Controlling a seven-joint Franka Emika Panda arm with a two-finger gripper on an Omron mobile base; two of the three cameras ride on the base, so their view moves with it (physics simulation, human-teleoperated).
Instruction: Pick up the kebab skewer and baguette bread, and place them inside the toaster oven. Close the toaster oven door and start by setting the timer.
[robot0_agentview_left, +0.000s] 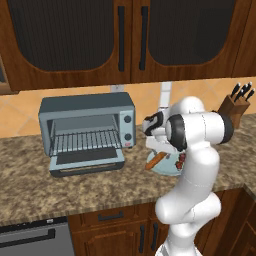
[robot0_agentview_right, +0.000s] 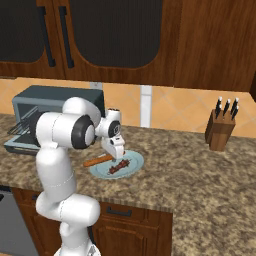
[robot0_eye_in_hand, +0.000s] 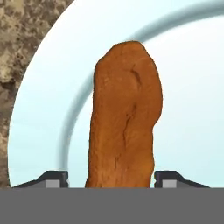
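Close under the hand, the two fingers (robot0_eye_in_hand: 55, 178) stand wide apart on either side of the baguette bread (robot0_eye_in_hand: 124, 118), which runs lengthwise between them on the pale blue plate (robot0_eye_in_hand: 192, 87), nothing gripped yet. The loaf looks light and stiff with a rough crust, so it should not slip, and pinching it across its narrow width near the middle seems the sensible hold. Beside it on the plate lies the kebab skewer (robot0_agentview_right: 120, 165), and farther along the worktop (robot0_agentview_left: 30, 180) the toaster oven (robot0_agentview_left: 87, 131) waits with the toaster oven door (robot0_agentview_left: 87, 161) dropped open.
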